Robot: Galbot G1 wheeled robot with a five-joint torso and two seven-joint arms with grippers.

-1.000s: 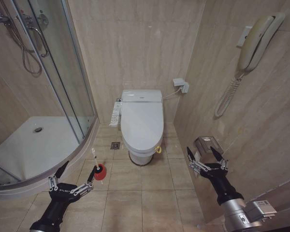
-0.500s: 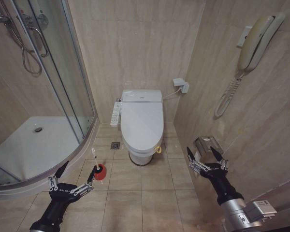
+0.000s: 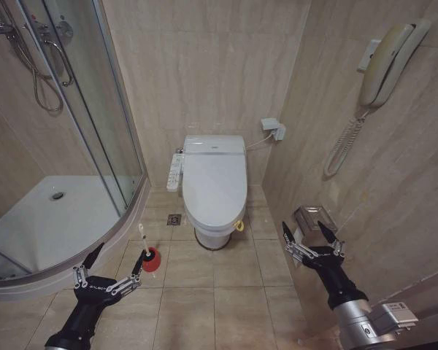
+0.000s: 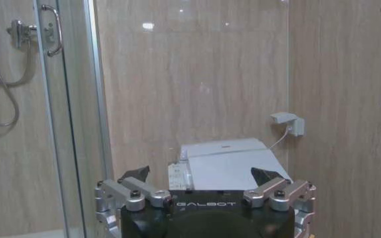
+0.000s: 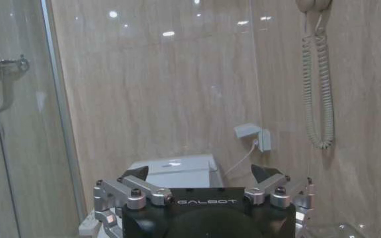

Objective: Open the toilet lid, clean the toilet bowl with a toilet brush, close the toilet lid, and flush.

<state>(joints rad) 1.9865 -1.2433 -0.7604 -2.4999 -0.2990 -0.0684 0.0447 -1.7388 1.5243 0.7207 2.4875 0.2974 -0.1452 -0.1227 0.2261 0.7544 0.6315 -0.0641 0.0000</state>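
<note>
The left gripper (image 3: 115, 259) hangs low with jaws spread wide and empty, just beside the toilet brush (image 3: 145, 250) standing on the floor. The right gripper (image 3: 307, 232) is equally agape, empty. The toilet lid (image 3: 214, 182) lies closed ahead.

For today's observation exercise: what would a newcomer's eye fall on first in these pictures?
First the white toilet against the back wall, its toilet lid shut. Then the two open end effectors low in the foreground: the left end effector near the toilet brush standing in its red holder on the floor, the right end effector beside the right wall.
</note>
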